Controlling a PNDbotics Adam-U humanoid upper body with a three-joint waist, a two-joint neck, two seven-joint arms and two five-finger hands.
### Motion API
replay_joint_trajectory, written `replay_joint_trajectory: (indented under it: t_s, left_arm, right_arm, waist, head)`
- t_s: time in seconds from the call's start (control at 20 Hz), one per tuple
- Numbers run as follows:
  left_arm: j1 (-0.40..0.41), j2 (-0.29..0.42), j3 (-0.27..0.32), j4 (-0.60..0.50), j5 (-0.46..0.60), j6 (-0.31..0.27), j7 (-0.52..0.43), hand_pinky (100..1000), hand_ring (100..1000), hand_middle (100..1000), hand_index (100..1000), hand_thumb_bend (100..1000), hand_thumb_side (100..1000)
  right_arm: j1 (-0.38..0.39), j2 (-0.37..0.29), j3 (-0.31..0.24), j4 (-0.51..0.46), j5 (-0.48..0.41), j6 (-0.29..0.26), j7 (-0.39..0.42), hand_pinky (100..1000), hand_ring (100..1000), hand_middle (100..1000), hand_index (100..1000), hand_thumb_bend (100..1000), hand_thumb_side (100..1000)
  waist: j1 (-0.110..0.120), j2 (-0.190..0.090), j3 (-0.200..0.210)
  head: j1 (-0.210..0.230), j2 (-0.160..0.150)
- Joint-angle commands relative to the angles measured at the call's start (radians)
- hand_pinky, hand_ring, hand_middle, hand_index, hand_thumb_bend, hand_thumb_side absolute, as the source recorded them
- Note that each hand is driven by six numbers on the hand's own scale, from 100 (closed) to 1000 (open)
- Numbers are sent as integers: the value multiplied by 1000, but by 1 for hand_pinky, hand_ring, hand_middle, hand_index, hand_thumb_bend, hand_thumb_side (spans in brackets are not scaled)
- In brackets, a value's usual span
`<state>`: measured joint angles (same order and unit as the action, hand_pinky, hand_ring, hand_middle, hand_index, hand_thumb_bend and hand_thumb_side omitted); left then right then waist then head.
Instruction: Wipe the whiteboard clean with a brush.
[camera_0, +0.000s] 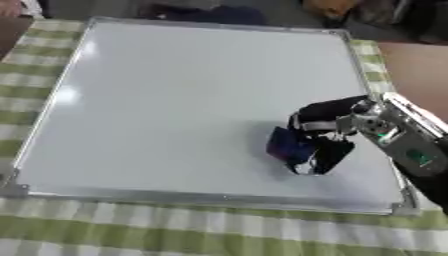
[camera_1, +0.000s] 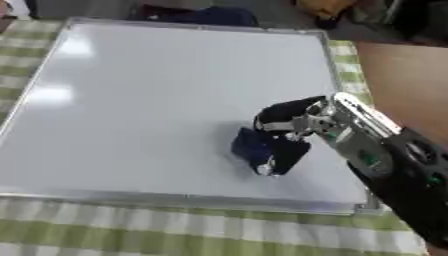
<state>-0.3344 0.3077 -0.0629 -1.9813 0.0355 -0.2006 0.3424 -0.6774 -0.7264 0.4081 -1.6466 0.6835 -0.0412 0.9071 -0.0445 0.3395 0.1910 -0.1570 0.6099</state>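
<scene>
Brush (camera_0: 287, 144) within right hand's (camera_0: 325, 131) fingers (camera_0: 331, 156)

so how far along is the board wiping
The whiteboard looks bare: no marks show anywhere on it. The right hand has its fingers curled round a dark blue eraser, set on the board's lower right part. Little seems left, perhaps a last pass there. The left hand is out of view.

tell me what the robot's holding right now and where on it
The right hand is curled round a dark blue brush, gripping its upper side from above while it rests on the whiteboard. The exact contact points are hard to make out.
</scene>
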Motion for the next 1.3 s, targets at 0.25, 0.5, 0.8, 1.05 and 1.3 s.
replay_joint_trajectory:
  t_s: [0.25, 0.5, 0.8, 1.05, 1.3]
  left_arm:
    - [-11, 16, 3, -19, 9, 0, -4, 635, 775, 771, 687, 180, 1000]
    - [-11, 16, 3, -19, 9, 0, -5, 635, 776, 772, 687, 176, 1000]
    - [-15, 16, 3, -19, 8, -1, -6, 634, 777, 773, 687, 173, 1000]
    - [-18, 16, 3, -19, 7, -2, -7, 635, 778, 773, 687, 172, 1000]
    - [-19, 15, 2, -19, 7, -2, -8, 635, 779, 773, 687, 171, 1000]
  right_arm:
    - [-4, -27, -21, 43, 76, -10, -29, 583, 710, 408, 656, 100, 502]
    - [-2, -19, -31, 90, 99, -10, -50, 584, 711, 409, 658, 100, 501]
    - [-1, -8, -46, 160, 130, -3, -79, 587, 715, 412, 661, 100, 504]
    - [-13, -2, -58, 218, 184, -8, -111, 593, 728, 420, 672, 100, 491]
    - [-23, 9, -72, 273, 246, -17, -155, 592, 726, 415, 671, 100, 488]
  waist:
    - [4, -13, 2]
    - [6, -8, 5]
    - [9, 0, 13]
    - [11, 4, 15]
    - [12, 8, 18]
  head:
    - [-1, -15]
    - [0, -18]
    - [2, -22]
    - [6, -26]
    - [9, -29]
